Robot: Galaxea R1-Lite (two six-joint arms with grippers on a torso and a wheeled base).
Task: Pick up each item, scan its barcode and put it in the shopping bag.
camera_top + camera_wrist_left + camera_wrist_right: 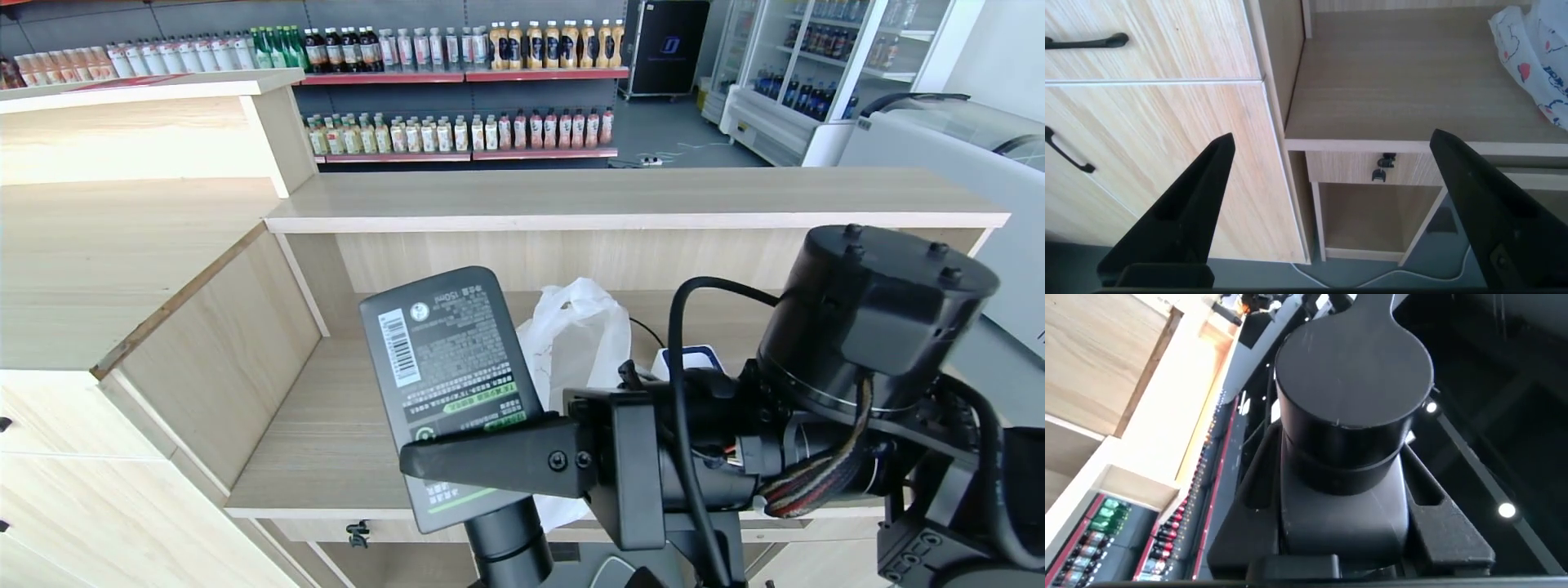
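Bottle: we've got the dark flat bottle (pixel 445 367) up in the air in front of the counter (pixel 326 441), cap (pixel 508 543) pointing down, well clear of the desk surface.
Why it's held so: the barcode (pixel 402 347) runs along the label's edge and that face is turned up and outward. We read this as a presenting pose, showing the code off, not a bagging pose.
Right gripper (pixel 441 461): clamped on the bottle across its lower body. One black finger (pixel 490 457) lies flat over the label face and the other sits behind. From the right wrist, the two fingers flank the body just below the cap. It's a low grip, and it leaves the barcode uncovered.
Left gripper (pixel 1331 137): jaws spread wide with nothing between them. It is held up high, off the counter's front edge and beside the cabinet door (pixel 1151 163), which we'd say keeps it out of the way.
Shopping bag (pixel 575 335): white plastic, crumpled on the counter behind the bottle. We cannot tell whether its mouth is open.
Beside the bag: a small white and blue device (pixel 690 359) with a cable. It may be the scanner, though we can't be sure.
Stage: by our judgement we're on the scan step, with bagging not yet done.
Watch for: the bag is floppy, so the drop may need a careful line over its opening.
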